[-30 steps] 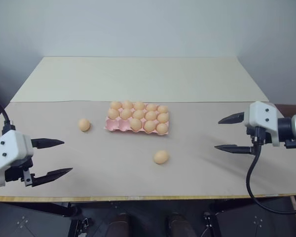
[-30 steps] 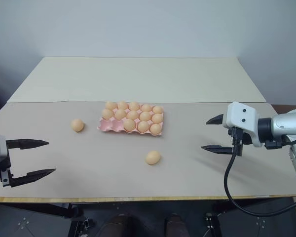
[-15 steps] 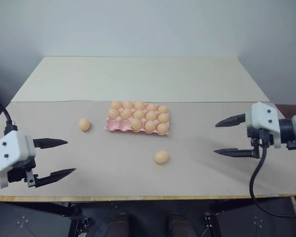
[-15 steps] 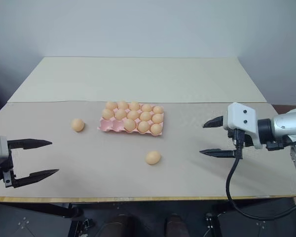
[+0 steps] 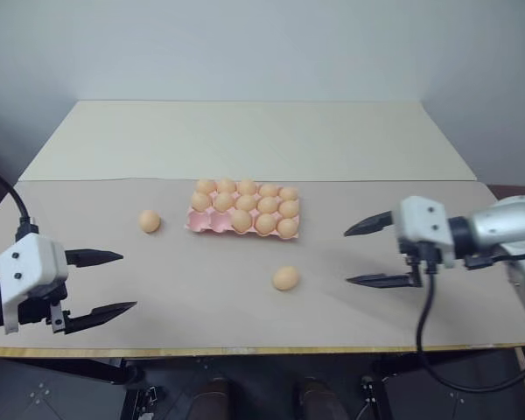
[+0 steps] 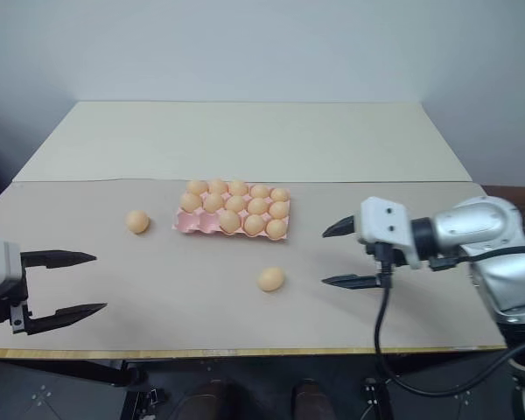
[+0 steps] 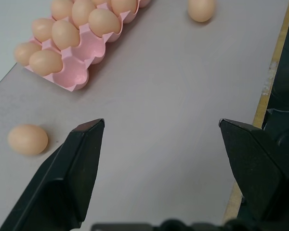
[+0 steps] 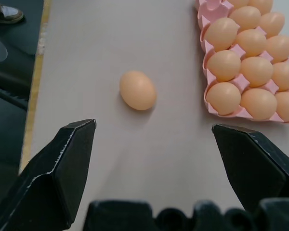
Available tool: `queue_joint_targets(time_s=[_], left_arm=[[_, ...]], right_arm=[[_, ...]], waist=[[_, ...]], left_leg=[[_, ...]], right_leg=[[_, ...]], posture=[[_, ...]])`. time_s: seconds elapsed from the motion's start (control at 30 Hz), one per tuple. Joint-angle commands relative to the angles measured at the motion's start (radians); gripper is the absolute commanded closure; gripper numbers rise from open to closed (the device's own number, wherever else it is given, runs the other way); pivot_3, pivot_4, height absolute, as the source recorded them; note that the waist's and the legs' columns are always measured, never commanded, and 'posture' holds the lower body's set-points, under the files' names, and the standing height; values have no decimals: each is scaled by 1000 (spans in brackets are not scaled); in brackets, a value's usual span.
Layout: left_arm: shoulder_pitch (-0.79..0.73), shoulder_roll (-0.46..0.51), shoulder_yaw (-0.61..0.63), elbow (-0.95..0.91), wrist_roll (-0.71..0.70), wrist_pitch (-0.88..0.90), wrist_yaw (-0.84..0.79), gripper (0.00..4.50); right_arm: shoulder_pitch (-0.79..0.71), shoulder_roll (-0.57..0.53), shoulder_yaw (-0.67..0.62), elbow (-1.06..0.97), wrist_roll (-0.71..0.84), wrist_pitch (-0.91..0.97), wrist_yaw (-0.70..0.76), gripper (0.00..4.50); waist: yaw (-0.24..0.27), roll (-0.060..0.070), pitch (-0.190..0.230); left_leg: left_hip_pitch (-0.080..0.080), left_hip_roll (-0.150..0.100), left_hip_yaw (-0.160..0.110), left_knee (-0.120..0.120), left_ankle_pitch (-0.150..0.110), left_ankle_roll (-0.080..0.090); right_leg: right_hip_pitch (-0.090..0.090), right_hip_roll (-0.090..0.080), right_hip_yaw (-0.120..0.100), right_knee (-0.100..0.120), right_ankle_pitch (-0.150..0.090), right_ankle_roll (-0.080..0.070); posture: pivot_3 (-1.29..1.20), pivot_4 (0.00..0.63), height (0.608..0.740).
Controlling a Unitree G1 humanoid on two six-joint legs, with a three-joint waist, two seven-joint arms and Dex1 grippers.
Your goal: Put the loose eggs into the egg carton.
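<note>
The pink egg carton (image 5: pixel 203 226) lies mid-table, holding several eggs, with two bare cups at its front left. One loose egg (image 5: pixel 149 220) rests on the table to the carton's left. A second loose egg (image 5: pixel 285 278) sits in front of the carton. My right gripper (image 5: pixel 347 258) is open above the table, just right of that front egg (image 8: pixel 137 90), its fingers pointing left. Low at the table's front left, my left gripper (image 5: pixel 127 282) is open and empty, well short of the left egg (image 7: pixel 27 139).
Beige paper (image 5: pixel 245 315) covers the near half of the table, and its front edge (image 5: pixel 245 351) runs close below the left gripper. A bare cream tabletop (image 5: pixel 245 140) stretches behind the carton to the wall.
My right gripper has swung left and slightly down, closing much of the gap to the front egg. The left gripper has stayed put, and both remain open.
</note>
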Motion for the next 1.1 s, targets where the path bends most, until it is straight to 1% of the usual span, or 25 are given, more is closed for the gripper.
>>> queue_joint_targets(time_s=[0.03,0.27,0.43,0.57,0.83,0.93,0.97,1.0,1.1], left_arm=[[-8,8,-2,-17,-10,-10,1,370],[16,-16,-16,-41,-6,-11,12,370],[21,-22,-12,-51,-10,-9,18,370],[30,-27,-8,-54,-7,-11,21,370],[42,-40,-16,-67,-4,-12,32,370],[48,-40,-10,-64,-2,-16,31,370],[50,-40,-9,-63,-1,-17,31,370],[53,-41,-8,-63,0,-19,32,370],[59,-43,-9,-63,4,-24,34,370]], right_arm=[[-47,53,74,-9,-66,-42,-32,32],[-110,199,236,46,-188,-92,-64,32],[-128,256,315,111,-279,-161,-75,32],[-145,290,352,175,-349,-207,-88,32],[-174,367,380,266,-393,-237,-93,32],[-167,371,375,266,-396,-244,-89,655],[-165,369,375,266,-397,-249,-85,1059],[-163,366,375,268,-400,-252,-84,1284],[-160,364,375,270,-409,-254,-83,2322]], waist=[[0,0,0],[0,0,0],[0,0,0],[0,0,0],[-1,0,0],[-1,0,0],[-1,0,0],[-1,0,0],[-1,0,0]], left_leg=[[0,0,0,0,0,0],[-1,0,-1,0,0,0],[-1,0,-1,0,0,0],[-1,0,-1,0,0,0],[0,0,-1,0,0,0],[-1,0,-1,0,0,0],[-1,0,-1,0,0,0],[-1,0,-1,0,0,0],[0,0,-1,0,0,0]], right_leg=[[0,0,0,0,0,0],[-1,0,0,0,0,0],[0,0,-1,1,0,0],[-1,0,-1,1,0,0],[-1,0,-1,1,0,0],[-1,0,-1,1,0,0],[-1,0,-1,1,0,0],[-1,0,-1,1,0,0],[-1,0,-1,1,0,0]], posture=[[0,150,740],[0,150,740],[0,150,740],[0,150,740],[0,150,740],[0,150,740],[0,150,740],[0,150,740],[0,150,740]])
